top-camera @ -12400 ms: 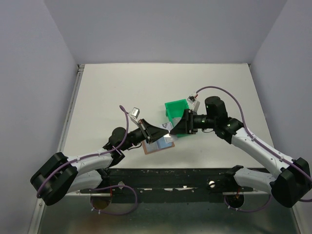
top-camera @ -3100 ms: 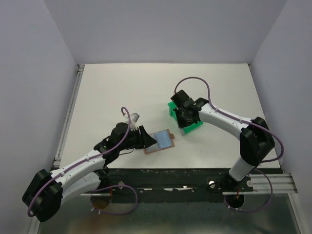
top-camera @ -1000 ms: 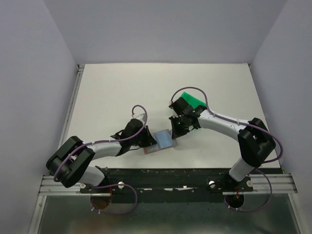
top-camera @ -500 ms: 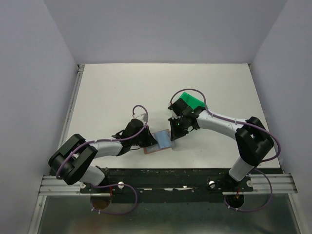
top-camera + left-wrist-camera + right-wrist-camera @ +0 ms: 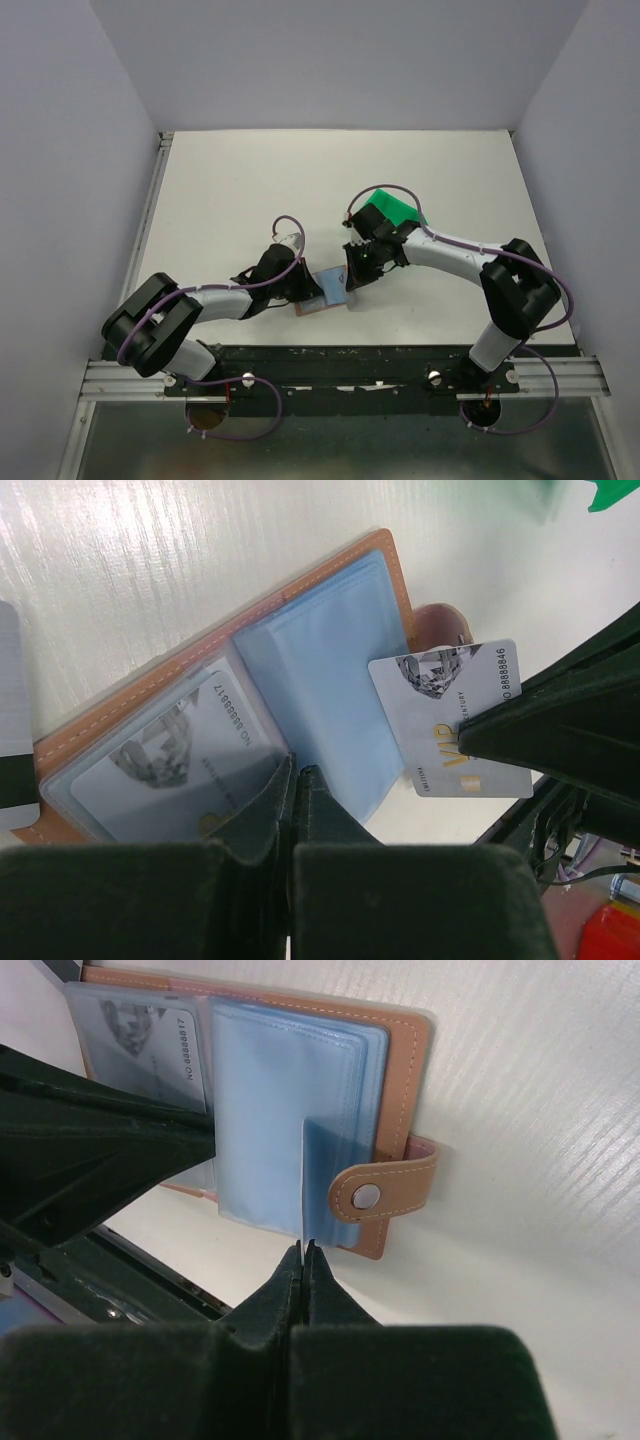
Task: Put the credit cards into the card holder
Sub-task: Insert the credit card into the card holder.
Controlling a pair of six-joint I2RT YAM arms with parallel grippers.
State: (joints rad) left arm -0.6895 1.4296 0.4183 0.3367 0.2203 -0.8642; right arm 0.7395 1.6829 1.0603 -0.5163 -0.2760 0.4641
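The tan card holder (image 5: 314, 307) lies open near the table's front edge, its blue plastic sleeves facing up. One credit card (image 5: 160, 760) sits in the left sleeve. My left gripper (image 5: 293, 770) is shut, its tips pressing down on the holder's (image 5: 398, 580) middle fold. My right gripper (image 5: 303, 1248) is shut on a pale credit card (image 5: 322, 1175), held edge-up over the right-hand sleeves beside the snap tab (image 5: 385, 1190). In the left wrist view that card (image 5: 445, 720) shows "VIP" print. Another card (image 5: 15, 710) lies on the table just left of the holder.
A green plastic bin (image 5: 392, 212) stands behind the right gripper (image 5: 352, 272). The black rail (image 5: 340, 355) runs along the table's near edge, close under the holder. Both arms meet over the holder, with the left gripper (image 5: 300, 285) a few centimetres from the right one.
My right gripper has crept left towards the holder with the card in it. The left gripper has stayed pressed on the holder.
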